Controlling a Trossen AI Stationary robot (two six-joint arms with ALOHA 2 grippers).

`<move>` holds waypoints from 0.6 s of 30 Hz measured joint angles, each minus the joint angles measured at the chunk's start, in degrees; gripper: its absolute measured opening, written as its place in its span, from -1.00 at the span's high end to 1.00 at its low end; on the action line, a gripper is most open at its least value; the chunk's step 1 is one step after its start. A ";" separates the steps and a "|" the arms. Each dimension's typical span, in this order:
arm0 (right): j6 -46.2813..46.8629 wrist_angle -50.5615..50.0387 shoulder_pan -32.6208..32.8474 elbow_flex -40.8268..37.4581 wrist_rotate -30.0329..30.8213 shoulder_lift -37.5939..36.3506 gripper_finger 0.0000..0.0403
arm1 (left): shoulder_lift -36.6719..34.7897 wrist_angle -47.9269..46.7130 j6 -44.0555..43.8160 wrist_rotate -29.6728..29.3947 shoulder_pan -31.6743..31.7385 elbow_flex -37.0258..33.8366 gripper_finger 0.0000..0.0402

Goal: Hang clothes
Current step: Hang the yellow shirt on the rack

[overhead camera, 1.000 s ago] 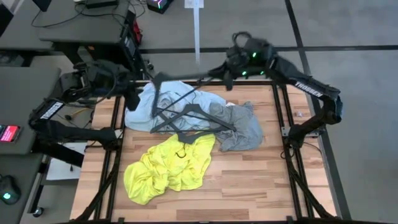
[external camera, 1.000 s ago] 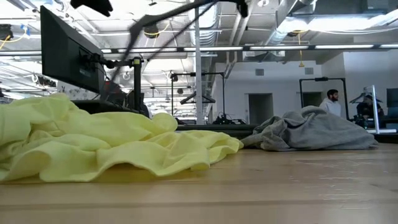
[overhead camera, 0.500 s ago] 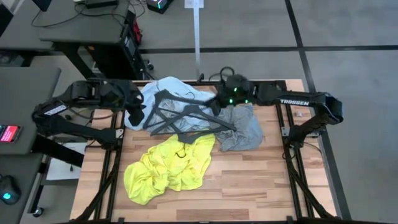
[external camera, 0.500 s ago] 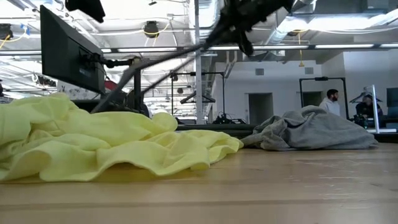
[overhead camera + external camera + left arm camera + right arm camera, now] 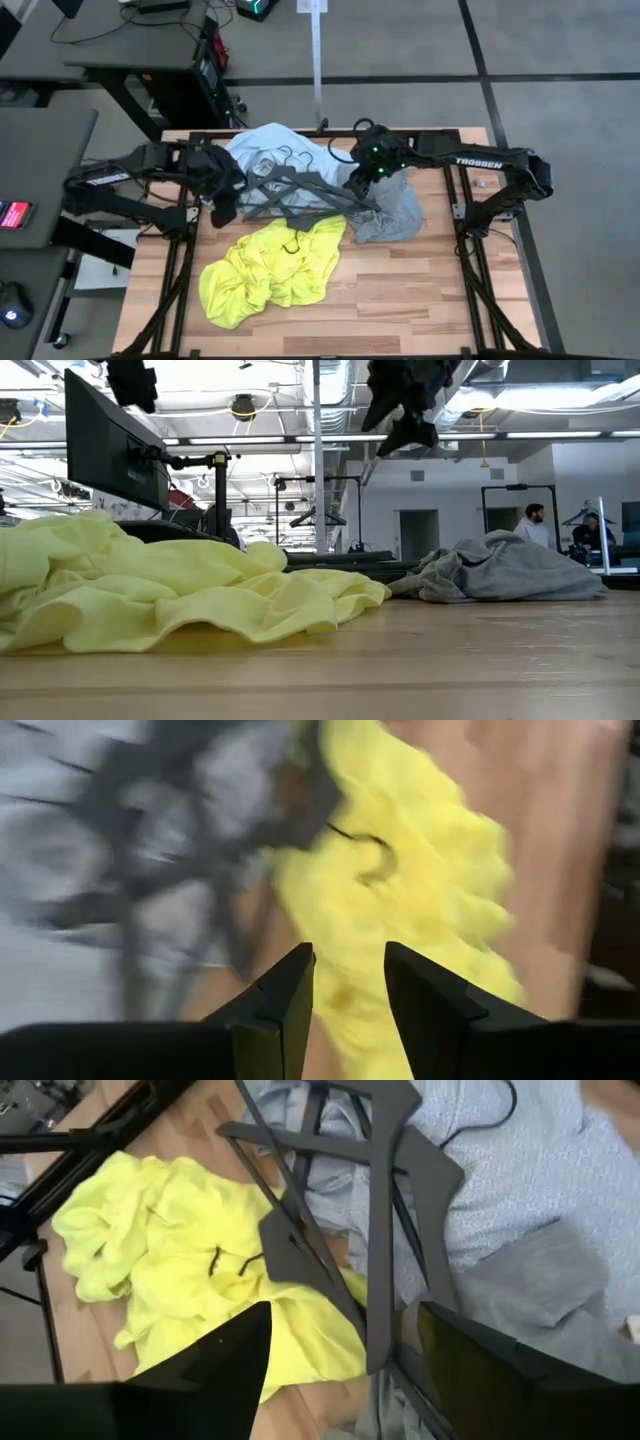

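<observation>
The neon-yellow T-shirt (image 5: 268,268) lies crumpled at the table's near left. The pale blue shirt (image 5: 262,150) lies bunched at the far middle, and the grey T-shirt (image 5: 397,208) lies to its right. Dark grey hangers (image 5: 300,190) lie stacked flat across the blue and grey clothes, also seen as hangers (image 5: 378,1200) in the right wrist view. My right gripper (image 5: 362,185) hovers open above their right end, its fingers (image 5: 225,1365) wide apart. My left gripper (image 5: 225,210) hangs open at the hangers' left end, over the yellow T-shirt (image 5: 400,870), with nothing between its fingers.
Black frame rails (image 5: 182,250) run along the table's left and right sides. Bare wood (image 5: 400,300) lies toward the near right. A monitor (image 5: 110,450) stands beyond the table's far edge. A person (image 5: 535,523) stands far off in the room.
My right gripper has come down and toward the near edge with the raised hangers and has let go of them. The hangers, lifted and tilted a second ago, now lie flat on the clothes. My left gripper has moved toward the near edge.
</observation>
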 joint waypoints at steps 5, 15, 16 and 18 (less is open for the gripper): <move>-2.73 -0.24 3.64 1.25 -0.12 -0.02 -0.21 | 3.56 0.07 -6.54 8.37 -6.45 -4.43 0.46; -5.90 -1.79 14.49 -4.14 0.37 0.00 -0.21 | 7.81 25.77 -24.70 9.46 -27.27 -15.01 0.46; -5.84 -1.88 15.90 -4.84 0.38 0.00 -0.21 | 8.44 29.73 -26.78 9.42 -29.39 -15.86 0.46; -5.52 -1.01 18.85 -6.42 0.46 0.00 -0.21 | 10.13 34.45 -31.09 8.65 -33.07 -17.15 0.46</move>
